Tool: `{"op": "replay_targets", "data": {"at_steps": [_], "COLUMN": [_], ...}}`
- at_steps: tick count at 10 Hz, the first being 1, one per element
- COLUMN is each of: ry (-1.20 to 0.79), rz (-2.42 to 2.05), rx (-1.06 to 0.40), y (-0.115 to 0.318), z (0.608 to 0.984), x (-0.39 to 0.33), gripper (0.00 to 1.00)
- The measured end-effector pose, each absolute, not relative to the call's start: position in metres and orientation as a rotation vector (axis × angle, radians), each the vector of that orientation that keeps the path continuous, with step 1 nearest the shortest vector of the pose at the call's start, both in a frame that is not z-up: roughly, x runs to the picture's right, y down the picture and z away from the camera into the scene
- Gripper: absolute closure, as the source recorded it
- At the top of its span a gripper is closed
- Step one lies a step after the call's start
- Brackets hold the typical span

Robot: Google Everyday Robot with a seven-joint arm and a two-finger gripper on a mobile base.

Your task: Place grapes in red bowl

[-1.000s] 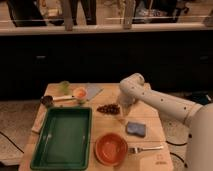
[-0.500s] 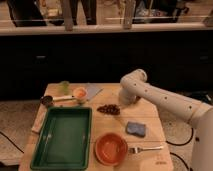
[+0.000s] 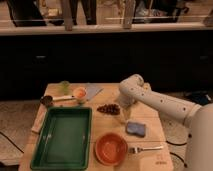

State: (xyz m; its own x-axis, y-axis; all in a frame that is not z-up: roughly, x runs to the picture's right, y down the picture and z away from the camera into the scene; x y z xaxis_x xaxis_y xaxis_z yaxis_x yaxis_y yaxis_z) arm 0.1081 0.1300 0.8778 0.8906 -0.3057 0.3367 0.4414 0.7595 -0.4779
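Wooden table (image 3: pixel 150 119): standing in front of a dark counter and carrying all items noted below.

Robot arm (image 3: pixel 165 102): white, reaching in from the right, bending at a rounded joint over the far right part of the table and turning downward.

Green tray (image 3: pixel 62 137): lying on the near left part of the table, long side running near to far.

Red bowl (image 3: pixel 110 148): sitting at the near edge, just right of the tray, upright.

Grey cloth (image 3: pixel 93 90): lying at the far side, right of a small orange bowl (image 3: pixel 79 93).

Blue sponge (image 3: pixel 135 129): lying right of and slightly beyond the red bowl.

Gripper (image 3: pixel 123 106): hanging low over the table, just right of the grapes; it is open; whether it is touching them cannot be told.

Grapes (image 3: pixel 108 108): lying on the tabletop beyond the red bowl, near the tray's far right corner, outside both bowls.

Fork (image 3: pixel 146 148): lying just right of the red bowl.

Green cup (image 3: pixel 64 87): standing at the far left.
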Motion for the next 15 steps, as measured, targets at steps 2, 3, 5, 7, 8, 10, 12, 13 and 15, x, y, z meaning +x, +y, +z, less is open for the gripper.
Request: {"op": "replay_targets", "data": {"at_steps": [2,3,5,7,8,10,12,13,15], "ry": [-0.252,-0.264,-0.273,-0.28,-0.283,-0.286,-0.293,-0.297,-0.301], "rz": [-0.412,-0.41,-0.409,-0.407,-0.409,-0.411,-0.411,-0.41,-0.412], "rx": [-0.586,-0.587,-0.588,-0.591,-0.592,-0.599,-0.598,-0.597,-0.602], "y": [0.128,0.136,0.142,0.14,0.138,0.142,0.142,0.141,0.142], "z": [0.876,0.885,0.894,0.893,0.892,0.894,0.896,0.896,0.896], "x": [0.111,0.112,0.112,0.112,0.113,0.115,0.115,0.115,0.116], "gripper": [0.2,0.2,0.2,0.2,0.2,0.2,0.2,0.2,0.21]}}
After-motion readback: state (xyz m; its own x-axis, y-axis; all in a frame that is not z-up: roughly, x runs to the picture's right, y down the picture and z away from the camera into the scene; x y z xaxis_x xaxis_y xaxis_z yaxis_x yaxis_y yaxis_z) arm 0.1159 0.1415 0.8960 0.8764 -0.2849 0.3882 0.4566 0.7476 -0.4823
